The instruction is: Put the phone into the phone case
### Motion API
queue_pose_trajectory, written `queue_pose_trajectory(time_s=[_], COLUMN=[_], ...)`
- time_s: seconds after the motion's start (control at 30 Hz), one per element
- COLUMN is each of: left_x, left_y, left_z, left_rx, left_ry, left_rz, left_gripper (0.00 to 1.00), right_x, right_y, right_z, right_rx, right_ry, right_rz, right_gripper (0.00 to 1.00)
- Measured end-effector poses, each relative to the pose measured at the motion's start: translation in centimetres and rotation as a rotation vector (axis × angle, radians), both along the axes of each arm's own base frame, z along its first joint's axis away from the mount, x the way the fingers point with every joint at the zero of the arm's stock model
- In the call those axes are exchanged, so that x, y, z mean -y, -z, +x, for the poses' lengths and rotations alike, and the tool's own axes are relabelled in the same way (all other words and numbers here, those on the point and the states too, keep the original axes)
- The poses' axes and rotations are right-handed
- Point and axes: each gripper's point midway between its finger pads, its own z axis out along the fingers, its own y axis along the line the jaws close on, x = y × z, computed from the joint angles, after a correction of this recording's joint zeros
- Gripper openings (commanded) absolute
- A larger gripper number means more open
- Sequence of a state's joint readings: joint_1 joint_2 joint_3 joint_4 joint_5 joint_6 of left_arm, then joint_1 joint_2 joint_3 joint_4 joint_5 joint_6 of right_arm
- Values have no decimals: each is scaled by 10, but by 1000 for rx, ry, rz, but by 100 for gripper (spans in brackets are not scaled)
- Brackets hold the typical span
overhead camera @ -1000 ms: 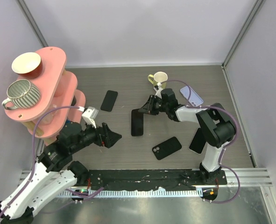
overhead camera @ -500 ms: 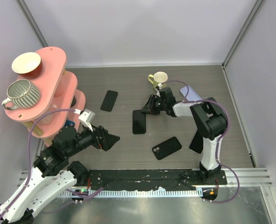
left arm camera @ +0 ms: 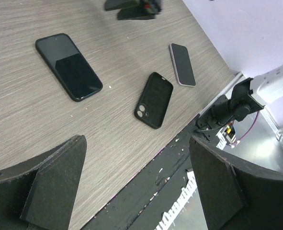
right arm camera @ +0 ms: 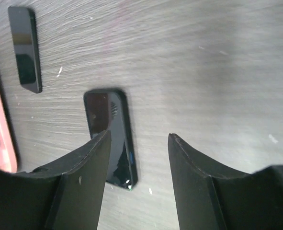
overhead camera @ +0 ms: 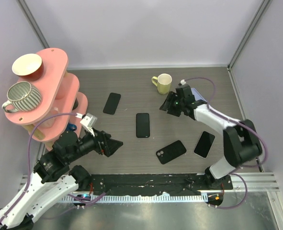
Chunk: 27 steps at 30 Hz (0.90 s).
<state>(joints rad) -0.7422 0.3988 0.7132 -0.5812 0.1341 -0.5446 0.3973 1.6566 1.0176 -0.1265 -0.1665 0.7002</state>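
A black phone (overhead camera: 142, 125) lies flat, screen up, mid-table; it also shows in the left wrist view (left arm camera: 68, 66) and the right wrist view (right arm camera: 110, 136). The black phone case (overhead camera: 171, 152), camera cutout at its left end, lies in front of it to the right, and shows in the left wrist view (left arm camera: 153, 99). My right gripper (overhead camera: 168, 106) is open and empty, just right of the phone's far end, apart from it (right arm camera: 139, 135). My left gripper (overhead camera: 113, 143) is open and empty, high at the left of the phone and case (left arm camera: 135, 141).
A second black phone (overhead camera: 112, 103) lies at the back left. A white-edged phone (overhead camera: 204, 144) lies right of the case. A lilac phone (overhead camera: 199, 99) is partly under my right arm. A yellow mug (overhead camera: 163, 83) stands behind. A pink rack (overhead camera: 50, 91) with cups fills the left.
My right gripper has drawn back to the right, away from the black phone's far end. The phone now lies straight and alone. My left arm has shifted slightly.
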Motion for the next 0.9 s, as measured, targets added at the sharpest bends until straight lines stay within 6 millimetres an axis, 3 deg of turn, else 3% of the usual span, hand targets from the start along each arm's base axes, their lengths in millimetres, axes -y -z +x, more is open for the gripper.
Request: queue_pose_trajectory(time_s=[0.1,0.17,0.37,0.5,0.77,0.9], left_x=[0,0,0,-1,-3,-3], left_y=[0,0,2,2,-1,0], left_z=[0,0,-1,-1,-4,-4], left_rx=[0,1,0,3,17,16], left_ry=[-2,-2,0,0,3,4], left_rz=[0,0,0,-3,-16,-16], left_gripper=[92,92,92,92,92,92], right_x=[34,59,141,179,193,175], right_y=[-26,-33,-21,-15,7,31], right_z=[-22,-39,-71,-86,-126,-143], right_rx=[-15,-55,-178,-243,-342,-405], right_ry=[150,269,551,688,754,614], right_rz=[-64,-119,-331,-410,-421,-369], right_gripper=[56,56,57,58,56,57])
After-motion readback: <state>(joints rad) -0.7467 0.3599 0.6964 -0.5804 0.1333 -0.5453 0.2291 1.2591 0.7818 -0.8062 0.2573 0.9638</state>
